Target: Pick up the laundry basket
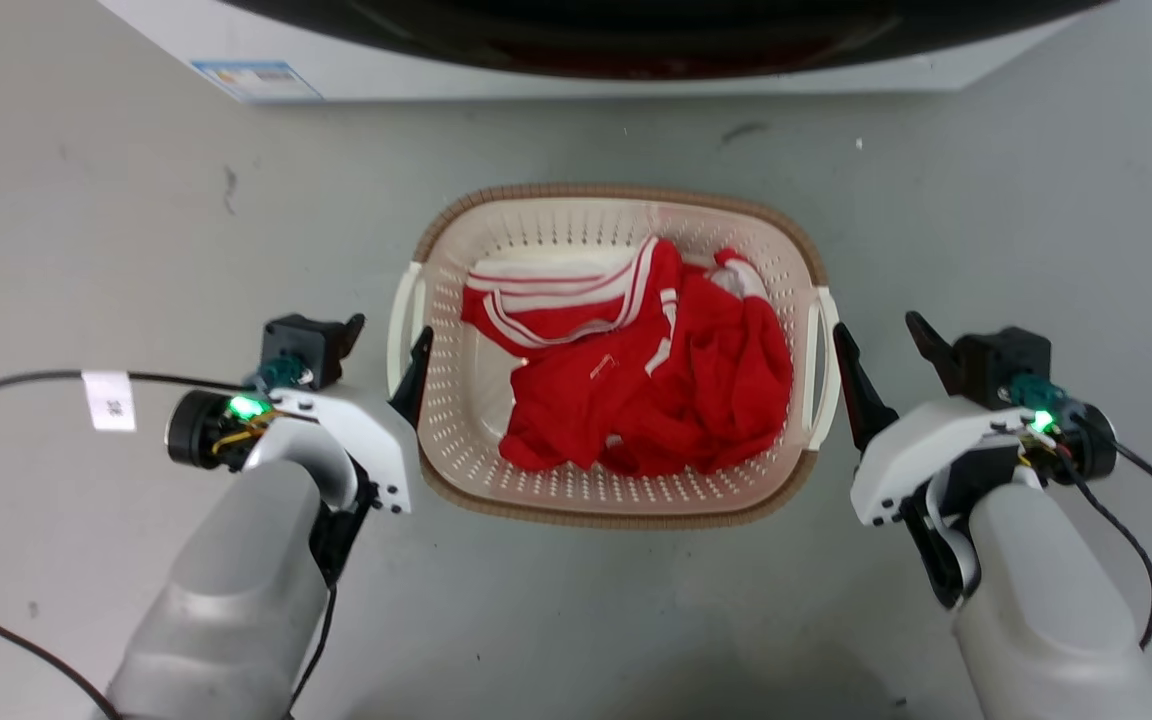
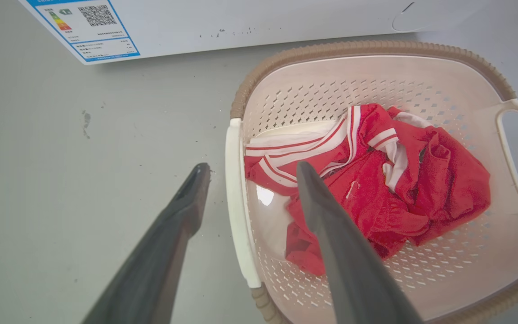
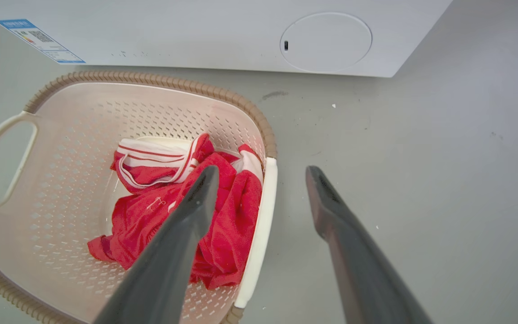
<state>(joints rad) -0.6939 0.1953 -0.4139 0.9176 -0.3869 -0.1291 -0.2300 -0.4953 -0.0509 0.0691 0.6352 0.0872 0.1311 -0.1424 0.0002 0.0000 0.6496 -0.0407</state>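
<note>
Head view: the laundry basket [image 1: 616,190] is seen standing on the grey floor [image 1: 86,220], centred between the two arms and just before the white washing machine [image 1: 556,75]. The machine's upper part is cut off by the top edge, so its dark door [image 1: 636,30] is shown as a shallow arc. A crumpled red garment [image 1: 656,390] with white stripes lies in the basket, and the basket's bottom beneath it is hidden. The left gripper [image 1: 392,326] is spread wide at the basket's left handle [image 1: 398,340], and the right gripper [image 1: 873,322] is likewise spread at the right handle [image 1: 821,360].

In the left wrist view the left handle is framed between the two dark fingers [image 2: 180,216]. One finger is set over the floor and the other over the basket's inside, where part of the garment is covered by it. The same arrangement is shown, mirrored, in the right wrist view. Whether any finger touches a handle cannot be told, nor whether the tips are held level with the handles or above them. The basket's near rim is cut off at the bottom of both wrist views. The print on the blue-edged label [image 2: 88,27] on the washing machine is too small to be read. Black cables [image 1: 16,378] are trailed from both wrists, each with a white tag [image 1: 108,400] whose marking is blurred.
</note>
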